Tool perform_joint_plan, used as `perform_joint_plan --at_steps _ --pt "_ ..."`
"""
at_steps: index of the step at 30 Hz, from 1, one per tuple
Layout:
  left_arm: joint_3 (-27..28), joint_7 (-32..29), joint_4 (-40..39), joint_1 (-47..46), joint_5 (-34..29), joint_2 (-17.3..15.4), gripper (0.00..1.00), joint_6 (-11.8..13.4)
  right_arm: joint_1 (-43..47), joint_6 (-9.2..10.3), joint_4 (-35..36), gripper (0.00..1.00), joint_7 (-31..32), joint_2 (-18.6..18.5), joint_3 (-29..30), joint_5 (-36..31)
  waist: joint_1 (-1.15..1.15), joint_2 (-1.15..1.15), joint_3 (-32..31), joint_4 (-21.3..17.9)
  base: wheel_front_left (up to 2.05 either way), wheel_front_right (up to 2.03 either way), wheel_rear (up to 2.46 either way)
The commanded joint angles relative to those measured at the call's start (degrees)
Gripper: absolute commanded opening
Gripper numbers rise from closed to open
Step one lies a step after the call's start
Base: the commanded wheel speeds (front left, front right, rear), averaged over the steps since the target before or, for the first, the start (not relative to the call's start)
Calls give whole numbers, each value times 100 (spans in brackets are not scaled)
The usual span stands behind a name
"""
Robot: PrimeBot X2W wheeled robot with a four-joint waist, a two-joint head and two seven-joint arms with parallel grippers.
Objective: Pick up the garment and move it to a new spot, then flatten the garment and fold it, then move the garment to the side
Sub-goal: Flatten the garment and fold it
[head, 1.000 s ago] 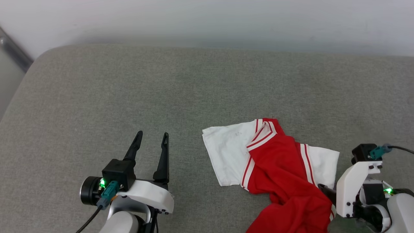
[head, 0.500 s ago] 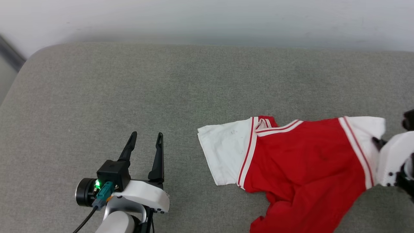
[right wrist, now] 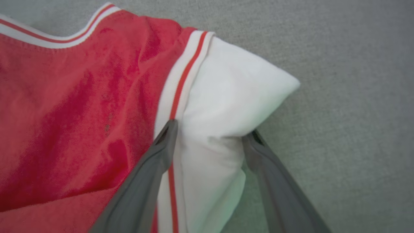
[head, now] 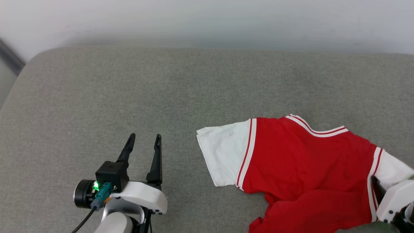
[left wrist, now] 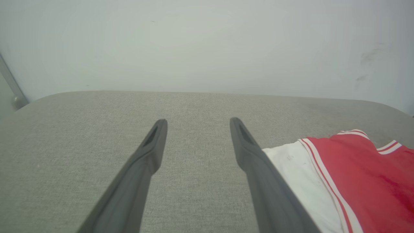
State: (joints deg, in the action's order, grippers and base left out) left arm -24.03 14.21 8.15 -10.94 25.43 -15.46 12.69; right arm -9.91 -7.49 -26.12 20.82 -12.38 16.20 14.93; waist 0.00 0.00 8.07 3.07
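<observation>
I see the garment [head: 307, 174] spread across the lower right of the head view, red cloth facing up and mostly flat. One white sleeve [head: 223, 155] lies smooth toward the frame's middle, and the striped neck trim [head: 315, 131] points up the frame. The other sleeve [right wrist: 233, 94] is puffed into a peak. The lower body rumples at the bottom edge.

cushion [head: 194, 84]: grey-green weave, rounded far-left corner | wall [head: 207, 19]: pale, plain, just behind cushion | bar [head: 11, 56]: grey, slanted, far left
</observation>
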Motion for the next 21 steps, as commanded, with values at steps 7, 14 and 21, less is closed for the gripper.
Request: perform_joint_plan --at_steps 7,14,21 --pt "64 -72 -19 261 70 -131 100 95 -89 1 733 100 -1192 143 36 -415 0 0 -377 -82 0 0 0" --pt "120 -164 -60 564 149 -273 100 190 452 1 1669 100 -1770 414 -517 -545 0 0 -827 -92 0 0 0" --pt "153 -265 -178 741 177 -370 100 295 1084 1 2407 100 -1794 641 -940 -524 0 0 -949 -115 0 0 0"
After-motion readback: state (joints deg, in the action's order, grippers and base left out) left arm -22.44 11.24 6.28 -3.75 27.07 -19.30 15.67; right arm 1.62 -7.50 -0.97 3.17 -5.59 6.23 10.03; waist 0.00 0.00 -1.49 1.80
